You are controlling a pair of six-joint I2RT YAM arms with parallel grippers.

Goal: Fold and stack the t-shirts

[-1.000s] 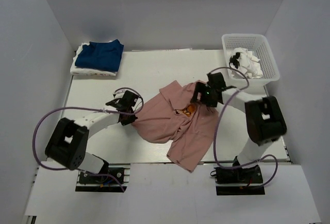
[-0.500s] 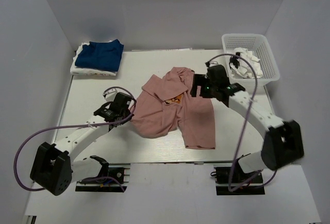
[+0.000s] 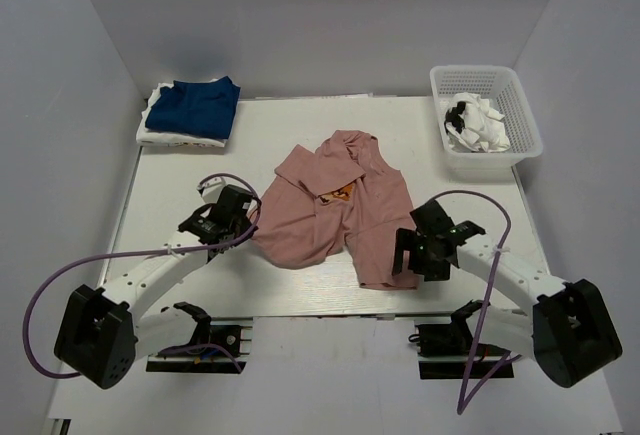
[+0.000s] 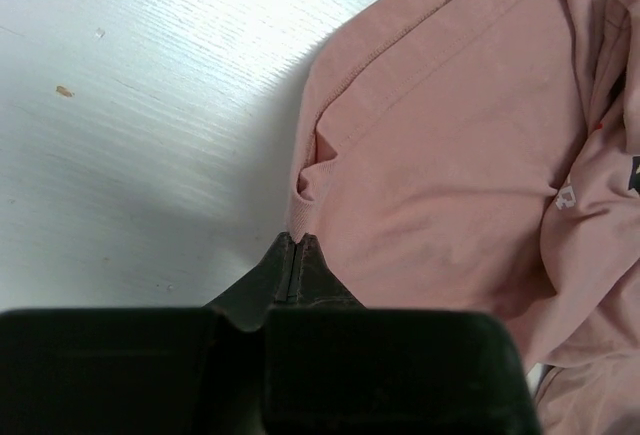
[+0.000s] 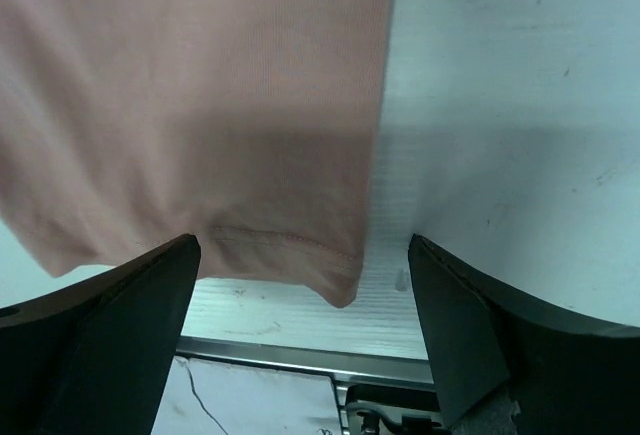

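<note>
- Far left corner of the table (image 3: 290,130): holds a folded navy blue t-shirt (image 3: 192,107), lying on top of a white t-shirt (image 3: 160,139).
- Left gripper (image 4: 297,248): sits low at the left edge of the dusty-pink t-shirt (image 3: 320,225), jaws pressed together on a small fold of its hem.
- Dusty-pink t-shirt: lies rumpled and partly spread in the middle of the table, between the two arms, with the orange-brown graphic (image 3: 340,193) half hidden in a crease near the centre.
- Right gripper (image 5: 300,255): hovers over the shirt's near right corner, jaws spread wide on either side of the hem, gripping nothing.
- Far right corner: holds a white basket (image 3: 480,71) with crumpled white cloth (image 3: 482,131) inside, well apart from the pink shirt.
</note>
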